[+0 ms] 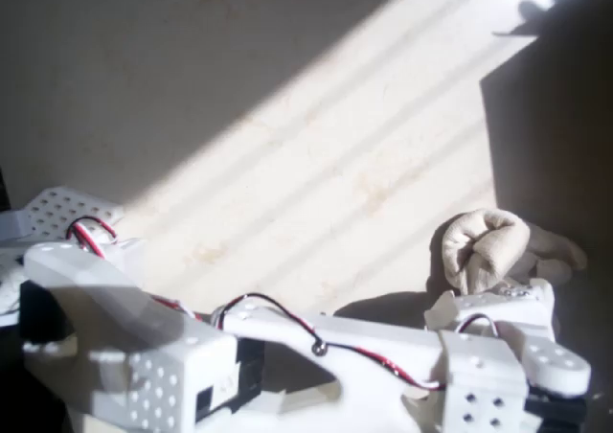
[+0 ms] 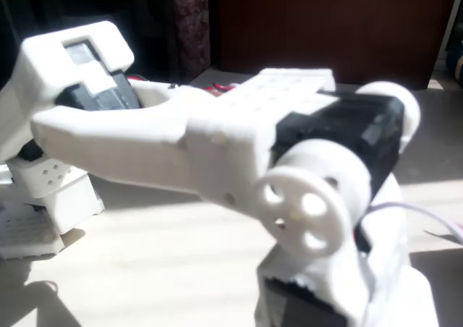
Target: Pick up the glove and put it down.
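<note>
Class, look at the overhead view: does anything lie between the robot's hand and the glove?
Nothing visible does. The hand is right at the glove, at its near edge, with no other object between them. Whether it grips the fabric cannot be told.

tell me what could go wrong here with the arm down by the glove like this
1. The glove lies bunched up right at the gripper in the overhead view; the fingers may catch only a fold, so it could slip out.
2. The jaws are hidden behind the wrist, so grip is hard to judge.
3. Hard sunlight and deep shadow cross the table; the glove's right part sits in shadow and blends in.
</note>
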Action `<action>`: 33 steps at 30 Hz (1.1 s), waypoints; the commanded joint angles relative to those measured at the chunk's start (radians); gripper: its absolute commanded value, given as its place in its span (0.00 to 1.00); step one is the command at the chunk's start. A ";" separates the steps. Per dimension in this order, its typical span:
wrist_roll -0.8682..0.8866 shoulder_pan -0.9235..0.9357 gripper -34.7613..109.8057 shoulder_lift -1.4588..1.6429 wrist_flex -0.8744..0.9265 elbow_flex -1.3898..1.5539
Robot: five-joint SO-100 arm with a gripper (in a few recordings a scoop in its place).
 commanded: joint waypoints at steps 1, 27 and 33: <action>-0.008 0.003 0.48 0.123 0.014 -0.018; 0.126 -0.508 0.48 0.160 0.028 -0.017; 0.129 -0.522 0.48 0.080 0.025 -0.020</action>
